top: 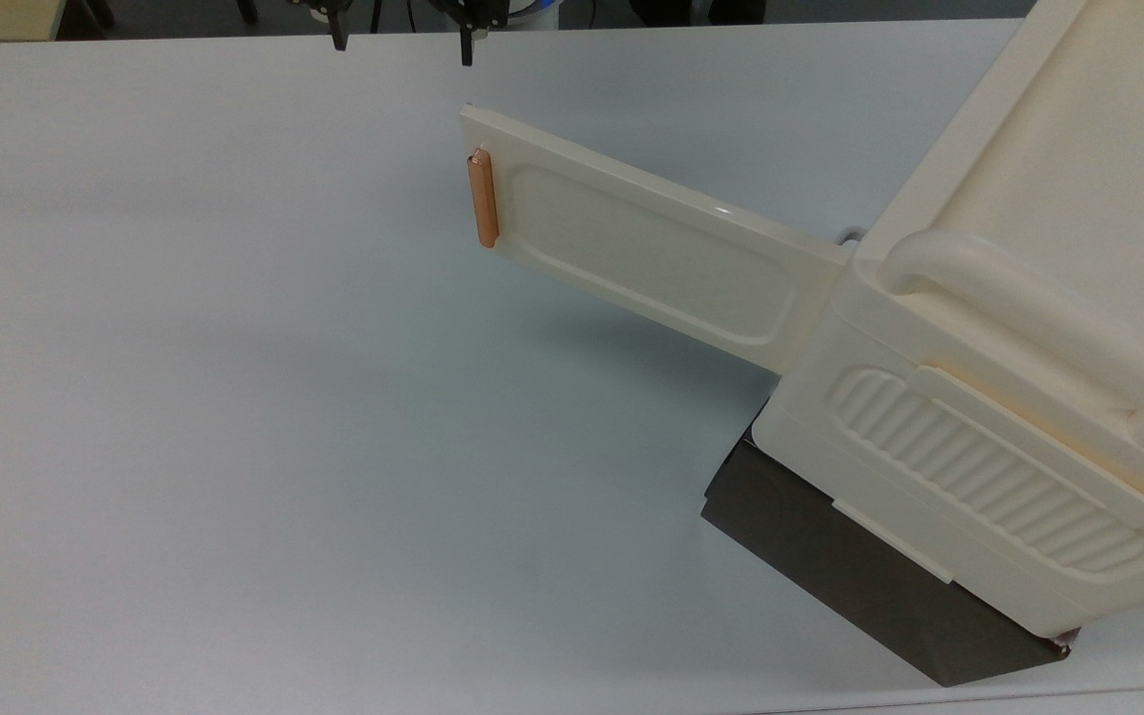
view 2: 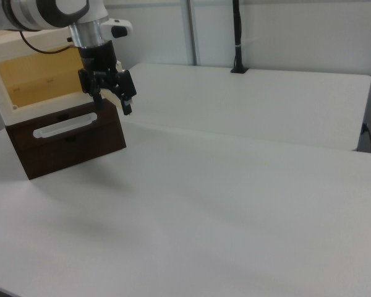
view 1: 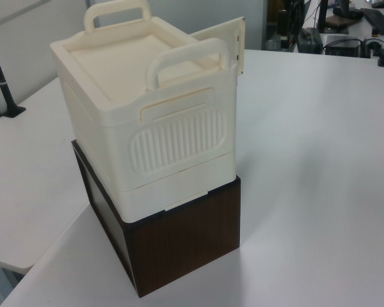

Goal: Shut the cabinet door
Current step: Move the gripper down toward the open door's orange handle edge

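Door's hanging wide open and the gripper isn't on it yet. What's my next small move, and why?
Probably bring the gripper down behind the cabinet door's free end, by the orange handle: it hangs open-fingered beyond that edge, touching nothing, so it can then push the door toward the cabinet.

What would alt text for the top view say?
A cream cabinet on a dark base sits on a white table, its door swung wide open. The pincer hangs open beyond the door's orange handle.

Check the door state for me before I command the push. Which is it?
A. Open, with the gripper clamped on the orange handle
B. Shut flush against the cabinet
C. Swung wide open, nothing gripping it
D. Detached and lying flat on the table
C: in the top view the cabinet door juts out from the cabinet, and the open gripper is clear of its orange handle.
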You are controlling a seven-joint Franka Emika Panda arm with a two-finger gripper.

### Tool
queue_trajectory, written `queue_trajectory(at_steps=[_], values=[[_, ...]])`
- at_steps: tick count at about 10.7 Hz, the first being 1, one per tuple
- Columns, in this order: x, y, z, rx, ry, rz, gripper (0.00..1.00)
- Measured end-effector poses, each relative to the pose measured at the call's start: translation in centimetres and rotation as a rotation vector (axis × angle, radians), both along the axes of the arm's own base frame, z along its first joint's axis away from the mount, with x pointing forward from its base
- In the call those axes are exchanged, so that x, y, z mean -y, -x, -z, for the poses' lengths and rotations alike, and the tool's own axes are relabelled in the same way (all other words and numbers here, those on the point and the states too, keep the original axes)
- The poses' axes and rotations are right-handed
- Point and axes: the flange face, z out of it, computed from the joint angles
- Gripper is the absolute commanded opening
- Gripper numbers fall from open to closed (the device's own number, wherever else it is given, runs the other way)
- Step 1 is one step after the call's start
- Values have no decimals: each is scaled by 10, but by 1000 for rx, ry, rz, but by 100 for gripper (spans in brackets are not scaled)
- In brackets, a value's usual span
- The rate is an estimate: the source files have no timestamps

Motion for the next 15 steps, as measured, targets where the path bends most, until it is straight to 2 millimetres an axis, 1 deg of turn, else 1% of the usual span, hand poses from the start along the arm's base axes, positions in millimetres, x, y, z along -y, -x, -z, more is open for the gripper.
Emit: queue_trajectory(at_steps=[5,6,7,8,9,11,12,13,15], values=[[0,0,0,0,0,0,100],[0,0,0,0,0,0,94],[0,0,0,0,0,0,80],[0,0,0,0,0,0,60],[0,0,0,0,0,0,44],[0,0,0,0,0,0,18],[0,0,0,0,0,0,8],[0,0,0,0,0,0,0],[0,0,0,0,0,0,0]])
